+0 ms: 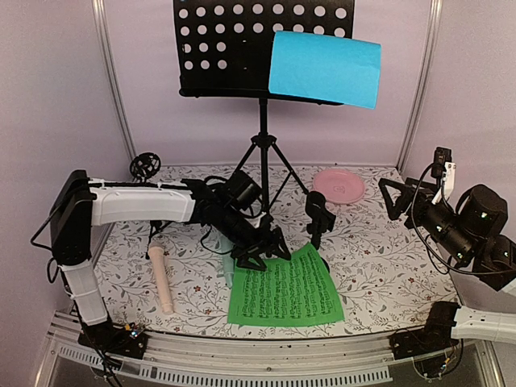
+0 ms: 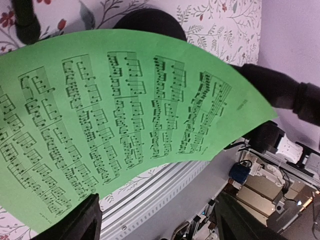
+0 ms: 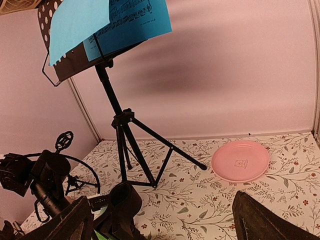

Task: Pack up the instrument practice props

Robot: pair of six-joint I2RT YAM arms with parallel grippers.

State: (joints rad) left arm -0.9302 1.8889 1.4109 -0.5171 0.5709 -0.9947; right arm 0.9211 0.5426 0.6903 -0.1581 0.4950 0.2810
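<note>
The black perforated music rack point(image 1: 234, 44) stands on tripod legs point(image 1: 262, 157) at the back, with a blue music sheet point(image 1: 324, 68) on it; both also show in the right wrist view point(image 3: 107, 22). A green music sheet point(image 1: 284, 289) lies on the table in front. My left gripper point(image 1: 262, 251) is low at its far left corner, jaws wide open, with the sheet point(image 2: 115, 115) spread beyond the gripper point(image 2: 155, 220). A pink toy microphone point(image 1: 161, 278) lies at the left. One mic support point(image 1: 317, 214) stands mid-table, another point(image 1: 145, 165) at the back left. The mint microphone lies under my left gripper, just left of the green sheet's far left corner. My right gripper point(image 1: 395, 197) is open, empty and raised at the right.
A round pink plate point(image 1: 339, 185) sits at the back right on the floral table cover point(image 1: 379, 258); it also shows in the right wrist view point(image 3: 240, 161). Pale walls close the back and sides. A metal rail point(image 1: 266, 363) runs along the near edge.
</note>
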